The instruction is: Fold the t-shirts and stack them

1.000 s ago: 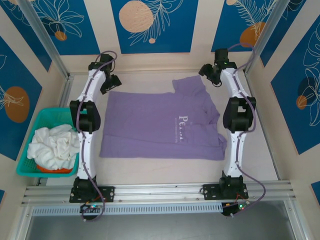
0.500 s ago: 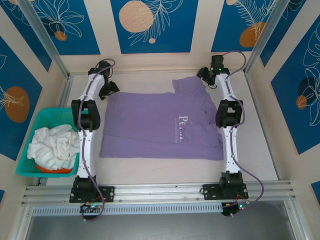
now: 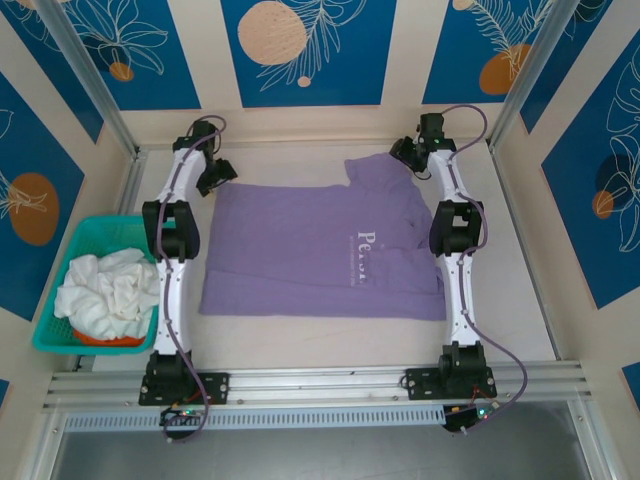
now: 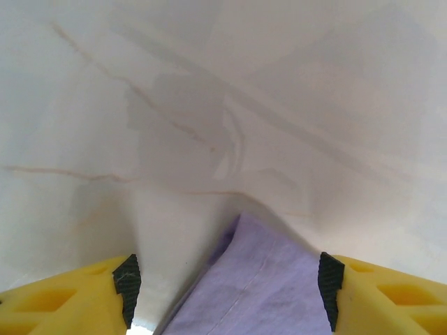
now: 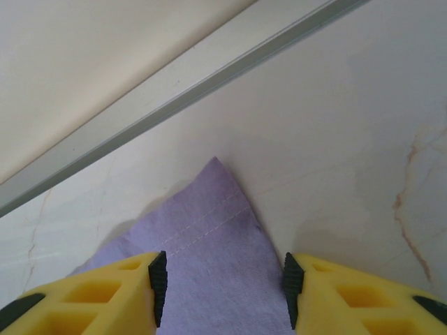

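Okay, quick status from my end. The lavender t-shirt (image 3: 310, 250) lies partly folded in the middle of the counter (image 3: 300, 345), lettering up. The white t-shirts (image 3: 105, 285) sit bunched in the teal basket (image 3: 100, 225) off to the left, not yet folded.

Both arms are stretched out to the far edge of the shirt. The left hand (image 4: 228, 287) is open, with the far-left corner of the fabric poking in between its fingers (image 4: 127, 286). The right hand (image 5: 225, 287) has its jaws apart too, straddling the pointed far-right corner, which I think is a sleeve tip. Neither one is pinching cloth.

What worries me:
- Both hands are lined up on just the tip of a corner. With so little fabric between the pads, I'd guess it slides out as soon as the arms lift.
- The right side of the shirt looks rumpled around the sleeve in the top view, so even a clean grab could carry that wrinkle into a lopsided fold.
- If one hand catches and the other misses, the whole shirt gets dragged crooked across the counter.
- The right hand is near the back rail (image 5: 209, 84), so there's not much room to reach further.
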Motion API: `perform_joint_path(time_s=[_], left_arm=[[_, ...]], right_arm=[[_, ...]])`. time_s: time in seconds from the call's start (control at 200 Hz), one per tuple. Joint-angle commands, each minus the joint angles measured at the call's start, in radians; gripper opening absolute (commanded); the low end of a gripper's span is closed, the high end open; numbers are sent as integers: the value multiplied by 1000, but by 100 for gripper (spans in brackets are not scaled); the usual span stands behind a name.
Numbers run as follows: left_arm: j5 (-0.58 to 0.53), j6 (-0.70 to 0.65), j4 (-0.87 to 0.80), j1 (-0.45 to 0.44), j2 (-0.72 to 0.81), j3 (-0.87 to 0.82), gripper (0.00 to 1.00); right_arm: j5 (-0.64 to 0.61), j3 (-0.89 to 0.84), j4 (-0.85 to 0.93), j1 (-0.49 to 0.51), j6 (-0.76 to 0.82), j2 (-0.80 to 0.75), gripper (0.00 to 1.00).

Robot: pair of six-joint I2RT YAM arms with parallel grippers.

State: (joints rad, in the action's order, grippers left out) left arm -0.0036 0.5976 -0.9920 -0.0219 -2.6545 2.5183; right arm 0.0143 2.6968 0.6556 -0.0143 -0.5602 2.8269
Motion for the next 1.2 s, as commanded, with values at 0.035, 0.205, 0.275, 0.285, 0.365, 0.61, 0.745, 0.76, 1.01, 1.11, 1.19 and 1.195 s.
perform_joint_path(time_s=[0.035, 0.205, 0.275, 0.285, 0.365, 0.61, 0.745, 0.76, 1.01, 1.11, 1.19, 1.195], left_arm=[[47, -17, -17, 16, -49, 26, 69], [70, -26, -15, 23, -60, 26, 64], [81, -29, -12, 23, -63, 25, 60], [85, -29, -11, 23, -64, 26, 59], [105, -32, 2, 23, -67, 26, 55], [139, -34, 42, 23, -71, 28, 49], [167, -18, 61, 22, -82, 35, 46], [171, -16, 63, 22, -82, 35, 45], [194, -1, 86, 16, -99, 57, 30], [197, 6, 95, 16, -108, 71, 29], [197, 6, 95, 16, -115, 83, 25], [197, 5, 96, 16, -115, 83, 24]], right_arm=[[36, 29, 73, 4, -13, 20, 49], [28, 29, 83, 2, -20, 19, 39], [32, 28, 85, 4, -17, 20, 34], [32, 28, 85, 5, -18, 20, 33], [38, 29, 82, 6, -12, 19, 27], [38, 28, 81, 10, -4, 18, 11], [36, 29, 76, 10, 1, 16, 7], [34, 29, 75, 12, 0, 16, 7], [19, 28, 58, 14, 19, 6, 2], [18, 28, 56, 14, 19, 1, 0], [14, 23, 50, 14, 22, -7, 0], [14, 23, 50, 14, 22, -8, 0]])
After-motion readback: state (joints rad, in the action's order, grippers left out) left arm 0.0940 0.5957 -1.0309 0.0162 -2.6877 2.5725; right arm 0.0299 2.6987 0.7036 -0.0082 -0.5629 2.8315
